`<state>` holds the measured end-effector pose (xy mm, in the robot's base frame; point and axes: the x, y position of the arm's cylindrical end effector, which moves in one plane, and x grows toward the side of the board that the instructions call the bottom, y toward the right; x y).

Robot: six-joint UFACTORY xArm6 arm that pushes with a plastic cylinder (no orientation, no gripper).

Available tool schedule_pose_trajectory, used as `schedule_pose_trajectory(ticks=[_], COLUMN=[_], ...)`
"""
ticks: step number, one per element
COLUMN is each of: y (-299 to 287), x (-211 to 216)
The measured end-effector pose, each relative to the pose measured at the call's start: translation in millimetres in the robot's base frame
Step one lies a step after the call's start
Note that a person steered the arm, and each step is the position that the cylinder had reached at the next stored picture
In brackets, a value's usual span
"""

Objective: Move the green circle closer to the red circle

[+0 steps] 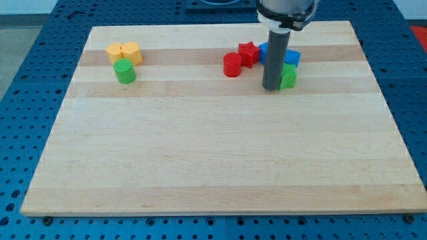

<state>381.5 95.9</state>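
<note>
The rod [274,57] hides part of the blue block [292,57] and the green block [288,77].

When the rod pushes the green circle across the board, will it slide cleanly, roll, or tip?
The green circle stands on its flat end, short and wide, so it will probably slide rather than roll or tip. An off-centre push may swing it aside. The yellow blocks sit right beside it and could get nudged. My tip is far away, by the green block.

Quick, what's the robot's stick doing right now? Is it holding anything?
My tip: no gripper, so it holds nothing; it sits right beside the green block, on the view's left of it, far from the green circle.
</note>
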Motion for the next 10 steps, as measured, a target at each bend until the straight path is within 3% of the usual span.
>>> schedule_pose_trajectory(ticks=[2,6,7,9,10], y=[-28,-318,-358,-384,-356], x=[9,15,1,-44,-44])
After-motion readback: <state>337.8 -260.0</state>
